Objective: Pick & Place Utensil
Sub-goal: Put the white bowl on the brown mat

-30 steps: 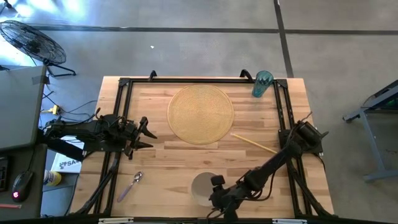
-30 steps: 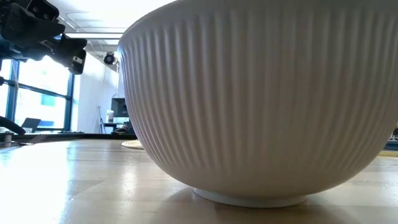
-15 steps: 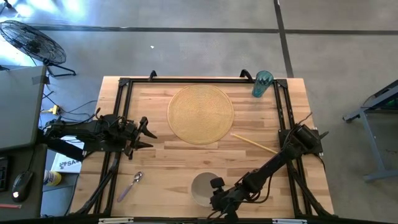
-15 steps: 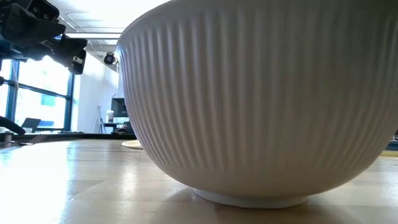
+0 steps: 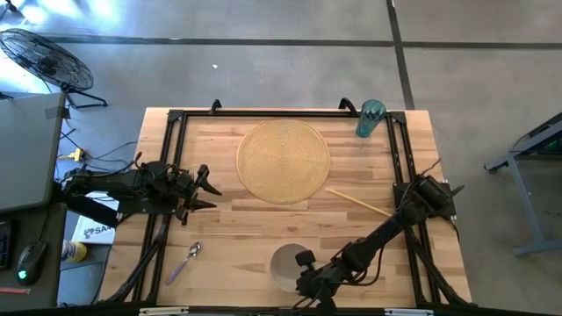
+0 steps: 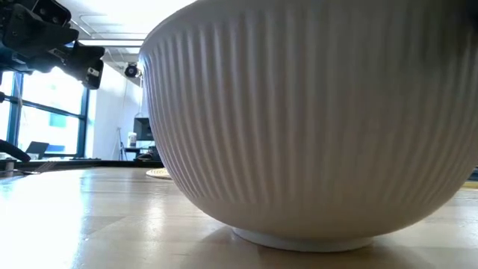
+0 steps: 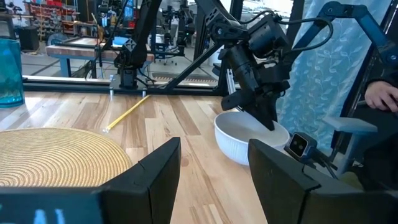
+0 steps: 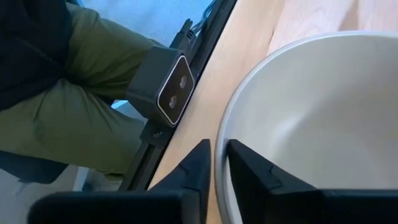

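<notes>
A white ribbed bowl (image 5: pixel 283 265) stands on its foot near the table's near edge and fills the low view (image 6: pixel 314 119). My right gripper (image 5: pixel 304 267) slants down onto its right side, its fingers closed over the rim (image 8: pixel 219 165). A metal spoon (image 5: pixel 184 261) lies flat to the bowl's left. A thin wooden stick (image 5: pixel 360 203) lies at mid-right. My left gripper (image 5: pixel 213 189) waits open and level at the table's left, its fingers (image 7: pixel 155 171) holding nothing. My right gripper has the bowl's rim (image 8: pixel 217 146) on the side toward the table's right and near edges. One finger (image 8: pixel 252 171) is inside the bowl and one (image 8: pixel 198 163) outside, the thin wall between them. The fingers slant down from the right. The bowl's foot (image 6: pixel 302 240) rests on the table.
A round woven mat (image 5: pixel 284 161) lies at the far middle, a blue glass (image 5: pixel 370 118) at the far right corner. A small camera block (image 8: pixel 168 87) sits on the near frame beside the bowl. A person in green trousers (image 8: pixel 74 106) is just beyond that edge.
</notes>
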Controlling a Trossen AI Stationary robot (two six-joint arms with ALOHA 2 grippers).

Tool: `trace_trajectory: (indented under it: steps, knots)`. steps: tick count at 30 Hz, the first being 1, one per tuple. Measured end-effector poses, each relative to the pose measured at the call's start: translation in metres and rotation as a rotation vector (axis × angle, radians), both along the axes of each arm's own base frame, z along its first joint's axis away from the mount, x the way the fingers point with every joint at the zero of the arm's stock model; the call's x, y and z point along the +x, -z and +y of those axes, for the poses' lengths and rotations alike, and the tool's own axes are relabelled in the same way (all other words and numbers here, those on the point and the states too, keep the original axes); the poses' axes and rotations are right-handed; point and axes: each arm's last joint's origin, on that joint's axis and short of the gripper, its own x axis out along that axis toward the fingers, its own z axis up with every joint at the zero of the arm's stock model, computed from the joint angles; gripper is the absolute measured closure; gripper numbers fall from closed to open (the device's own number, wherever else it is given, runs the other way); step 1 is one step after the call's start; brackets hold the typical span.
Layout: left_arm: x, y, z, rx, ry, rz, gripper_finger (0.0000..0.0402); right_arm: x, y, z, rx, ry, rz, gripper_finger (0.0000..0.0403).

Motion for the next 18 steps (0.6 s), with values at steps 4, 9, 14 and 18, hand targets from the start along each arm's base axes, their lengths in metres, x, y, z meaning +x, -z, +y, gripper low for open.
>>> trace_trajectory:
  steps: [4, 9, 14, 18]
  knots:
    - [0.0000, 0.0000, 0.0000, 0.000, 0.000, 0.000, 0.0216, 0.0002, -0.0011, 0.0001, -0.004, -0.001, -0.011, 0.0385]
    - [0.0000, 0.0000, 0.0000, 0.000, 0.000, 0.000, 0.0216, 0.0008, -0.0028, -0.0002, -0.007, 0.010, -0.022, 0.0394]
    - [0.0000, 0.0000, 0.0000, 0.000, 0.000, 0.000, 0.0216, 0.0005, -0.0020, -0.0006, -0.041, 0.010, -0.035, 0.0386]
    - [0.0000, 0.0000, 0.0000, 0.000, 0.001, 0.000, 0.0216, 0.0027, -0.0029, -0.0038, -0.064, 0.030, -0.053, 0.0395]
